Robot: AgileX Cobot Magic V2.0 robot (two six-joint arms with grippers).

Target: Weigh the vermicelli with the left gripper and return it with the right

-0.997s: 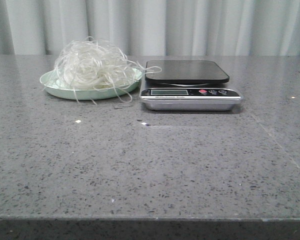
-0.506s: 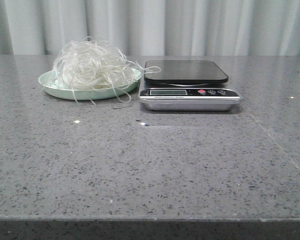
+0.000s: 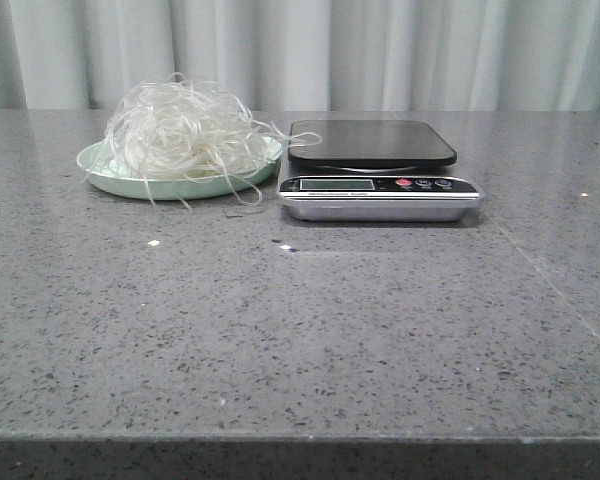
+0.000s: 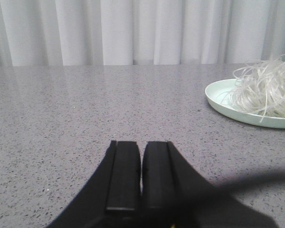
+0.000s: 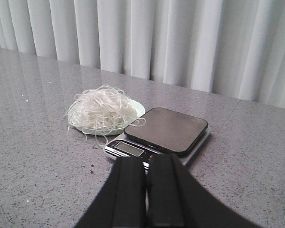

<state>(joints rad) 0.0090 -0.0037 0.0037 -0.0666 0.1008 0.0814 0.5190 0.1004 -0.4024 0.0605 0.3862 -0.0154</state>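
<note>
The vermicelli [image 3: 185, 135], a fluffy whitish nest, sits on a pale green plate [image 3: 108, 180] at the table's back left. Right beside it stands a kitchen scale [image 3: 375, 170] with a bare black platform. Neither arm shows in the front view. My left gripper [image 4: 141, 145] is shut and empty, low over bare table, with the vermicelli [image 4: 265, 92] and plate [image 4: 218, 97] ahead to its right. My right gripper [image 5: 147, 161] is shut and empty, just short of the scale [image 5: 166, 130]; the vermicelli [image 5: 102, 109] lies beyond it to the left.
The grey speckled table [image 3: 300, 330] ends at a front edge near the camera. A pale curtain [image 3: 380, 50] hangs behind it. A few loose strands trail from the plate onto the table and the scale's corner.
The view shifts slightly between the oldest frame and now; plate, vermicelli and scale keep their places relative to each other. No arm enters the front view.
</note>
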